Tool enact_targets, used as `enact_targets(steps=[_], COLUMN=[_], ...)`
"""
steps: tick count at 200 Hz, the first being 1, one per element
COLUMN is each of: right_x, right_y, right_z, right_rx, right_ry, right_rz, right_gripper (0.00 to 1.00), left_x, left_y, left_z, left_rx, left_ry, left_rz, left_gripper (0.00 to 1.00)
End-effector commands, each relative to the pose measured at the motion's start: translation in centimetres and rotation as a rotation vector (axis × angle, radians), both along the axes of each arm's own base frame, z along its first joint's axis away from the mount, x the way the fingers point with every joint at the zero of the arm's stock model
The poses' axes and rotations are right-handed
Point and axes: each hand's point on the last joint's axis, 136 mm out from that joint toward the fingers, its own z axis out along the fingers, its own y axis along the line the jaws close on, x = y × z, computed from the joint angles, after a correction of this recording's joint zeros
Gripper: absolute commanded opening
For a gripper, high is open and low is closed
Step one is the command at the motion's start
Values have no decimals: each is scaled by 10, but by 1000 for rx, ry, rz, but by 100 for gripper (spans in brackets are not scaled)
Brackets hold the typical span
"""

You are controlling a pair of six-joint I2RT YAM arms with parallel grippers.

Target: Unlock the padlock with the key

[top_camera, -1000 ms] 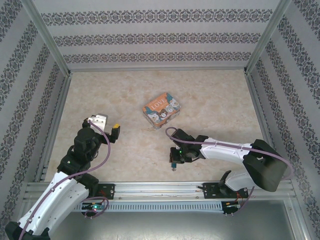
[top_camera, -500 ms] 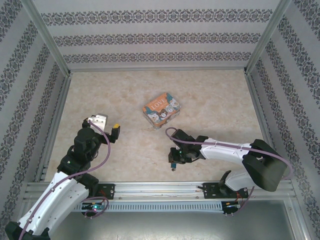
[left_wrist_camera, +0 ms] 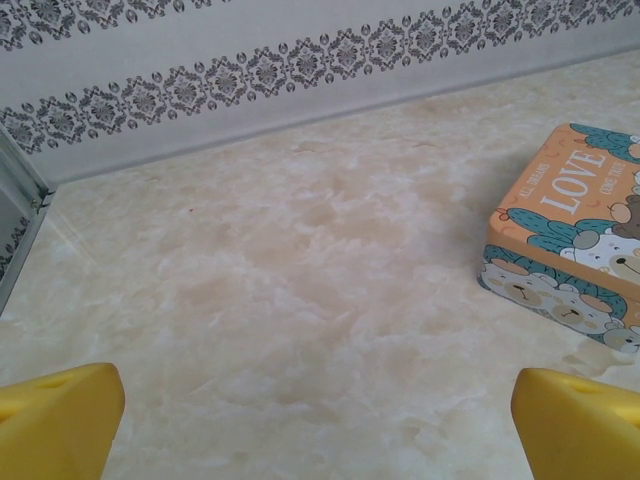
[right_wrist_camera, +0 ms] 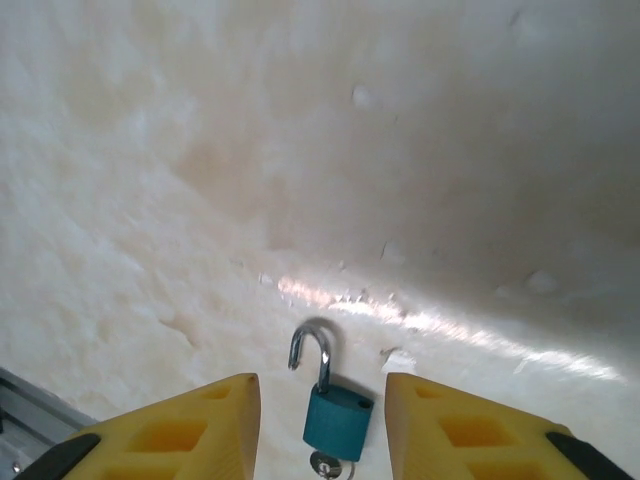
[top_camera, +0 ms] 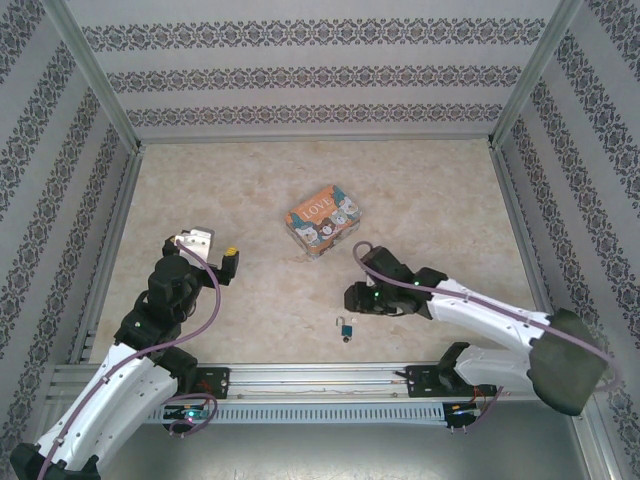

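1. Marbled beige tabletop [top_camera: 430, 200], boxed in by patterned walls [top_camera: 320, 75], is the whole stage. The padlock [right_wrist_camera: 338, 420] lies flat on it near the front edge, between the two arms and closer to the right one.
2. Its shackle [right_wrist_camera: 326, 355] stands as a hook, one leg in the teal body and the other end free. I judge that the lock is already open.
3. A small silvery piece at the foot of the body looks like the key [right_wrist_camera: 322, 463], seemingly seated in the keyhole; it is too small to be sure.
4. The right gripper [top_camera: 350, 298] hangs just behind the padlock and touches nothing. Its jaws are parted and empty, and its wrist camera sees the lock on the table between the yellow fingers. That posture suits a task that looks finished, with lock and key resting on the surface.
5. The left gripper [top_camera: 213, 250] waits well apart on the left. Its yellow fingers [left_wrist_camera: 60, 415] are spread wide and hold nothing, probably parked to keep out of the way.
6. The cartoon "LOVE" tin [top_camera: 322, 220] sits farther back, apart from both arms and not involved.
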Motion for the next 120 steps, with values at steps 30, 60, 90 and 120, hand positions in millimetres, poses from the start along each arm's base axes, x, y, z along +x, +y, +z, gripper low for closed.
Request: enact_targets(steps=[30,60,90,120], right_x=[51,73,93,118], right_y=[-53,-92,-132,-173], right_z=[63,89,103,103], right_rx=[-45,-119,-221,-277], right_ry=[-318,-487,-648,-790], right_rz=[-98,-172,-234,-330], right_gripper=[40,49,62,86], left_x=[4,9,15,23], left_y=[18,32,47,67], left_z=[-4,1,0,-2], left_rx=[-115,-134,-135,-120], left_ry=[-27,-63,-59,-62], left_rz=[145,224,295,357], left_gripper=[99,99,99,99])
